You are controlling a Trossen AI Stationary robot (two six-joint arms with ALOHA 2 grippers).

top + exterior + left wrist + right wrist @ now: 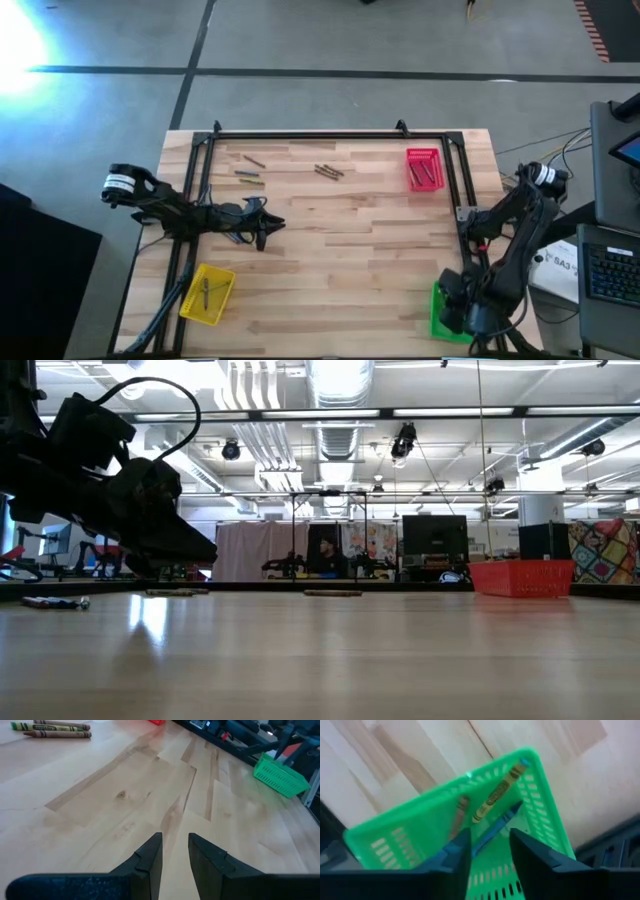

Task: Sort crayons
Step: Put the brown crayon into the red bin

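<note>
My right gripper (490,842) is open over the green tray (540,795) at the table's near right corner (440,312). A blue crayon (502,822) lies slanting below the gap between its fingers, beside an olive crayon (497,795) and a brown one (461,810) on the tray floor. My left gripper (175,847) is open a little and empty, low over bare wood at the table's left middle (265,230). Loose crayons lie on the far part of the table (330,171), (250,178), (252,160); some show in the left wrist view (52,728).
A red tray (423,168) holding crayons stands at the far right and shows in the low view (520,575). A yellow tray (207,293) with a crayon stands at the near left. A black frame (330,135) runs along the table's far and side edges.
</note>
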